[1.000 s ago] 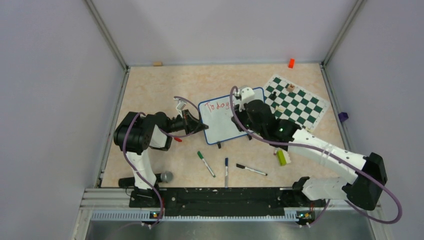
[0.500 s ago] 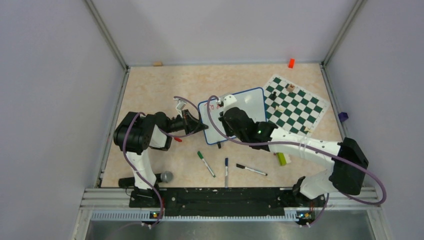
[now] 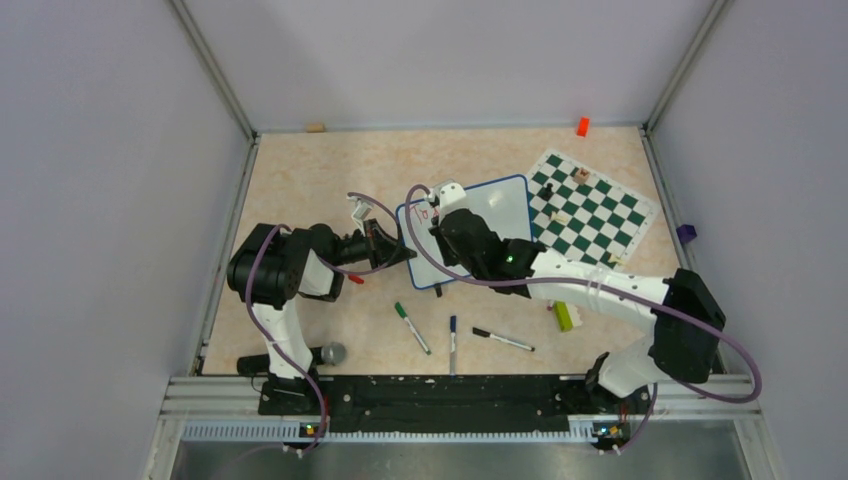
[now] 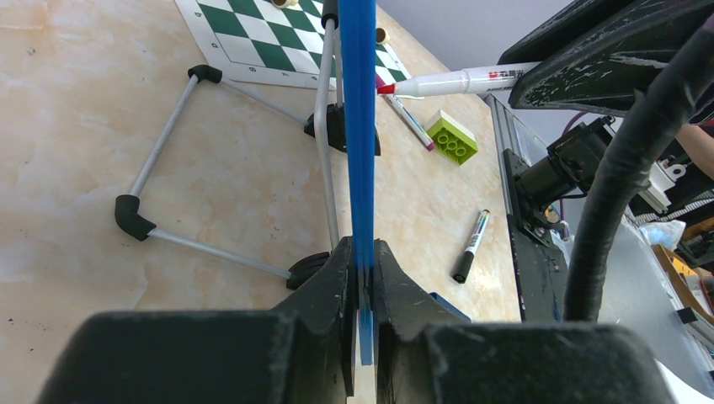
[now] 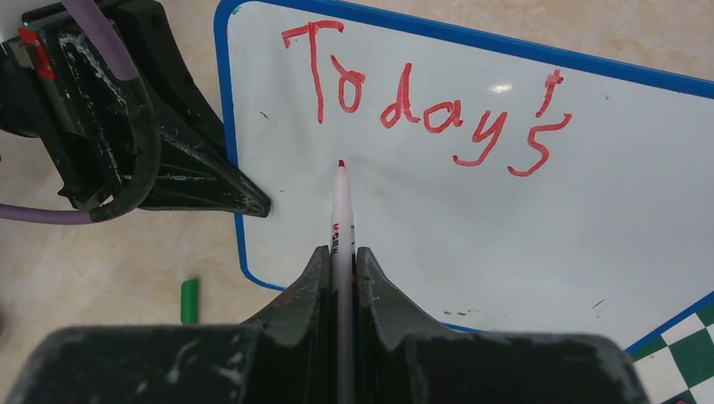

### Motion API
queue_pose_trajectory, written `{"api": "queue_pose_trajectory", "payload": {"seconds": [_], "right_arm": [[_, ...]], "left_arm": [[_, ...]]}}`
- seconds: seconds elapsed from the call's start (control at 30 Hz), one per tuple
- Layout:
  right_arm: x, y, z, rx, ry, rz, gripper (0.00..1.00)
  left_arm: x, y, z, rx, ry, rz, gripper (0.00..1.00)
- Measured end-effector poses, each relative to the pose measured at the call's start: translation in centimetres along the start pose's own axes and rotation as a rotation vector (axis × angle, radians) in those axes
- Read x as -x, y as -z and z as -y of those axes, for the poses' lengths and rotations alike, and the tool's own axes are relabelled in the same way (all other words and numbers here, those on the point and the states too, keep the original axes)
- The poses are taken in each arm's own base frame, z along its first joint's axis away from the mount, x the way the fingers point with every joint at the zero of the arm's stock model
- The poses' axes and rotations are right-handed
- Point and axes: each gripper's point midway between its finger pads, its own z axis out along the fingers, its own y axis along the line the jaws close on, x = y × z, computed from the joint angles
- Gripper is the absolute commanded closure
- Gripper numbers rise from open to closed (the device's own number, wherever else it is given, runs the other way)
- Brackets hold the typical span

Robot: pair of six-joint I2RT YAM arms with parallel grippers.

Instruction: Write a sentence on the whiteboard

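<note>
Closest in, the right gripper [image 5: 341,254] had its jaws pinched tight on a red marker [image 5: 341,202], tip just under the "To", around 7 o'clock of the sentence [image 5: 429,109], which read only "Today's". The whiteboard [image 5: 522,244] stood propped mid-table, with the left gripper [image 4: 362,257] squeezed onto its blue frame at the 9 o'clock edge. My worry: push too hard and the board would flex or slip in that clamp, wobbling or smearing line two. Beyond it, the chess mat [image 3: 595,205] lay at 2 o'clock.
</note>
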Motion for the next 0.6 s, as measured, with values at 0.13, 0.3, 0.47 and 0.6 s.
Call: {"api": "queue_pose_trajectory", "payload": {"seconds": [0.13,0.3,0.47,0.6], "right_arm": [[-0.3,-0.2,0.0,-0.004,0.01,-0.008,1.0],[0.0,-0.3,0.0,-0.006,0.009,-0.005,1.0],[0.3,-0.8,-0.2,-0.009,0.011,0.0,1.0],[0.1,-1.1,-0.3,-0.011,0.02,-0.005,1.0]], "left_arm": [[0.0,0.0,0.0,0.0,0.0,0.0,1.0],[0.0,0.0,0.0,0.0,0.0,0.0,1.0],[0.0,0.0,0.0,0.0,0.0,0.0,1.0],[0.0,0.0,-0.1,0.003,0.005,0.0,1.0]]}}
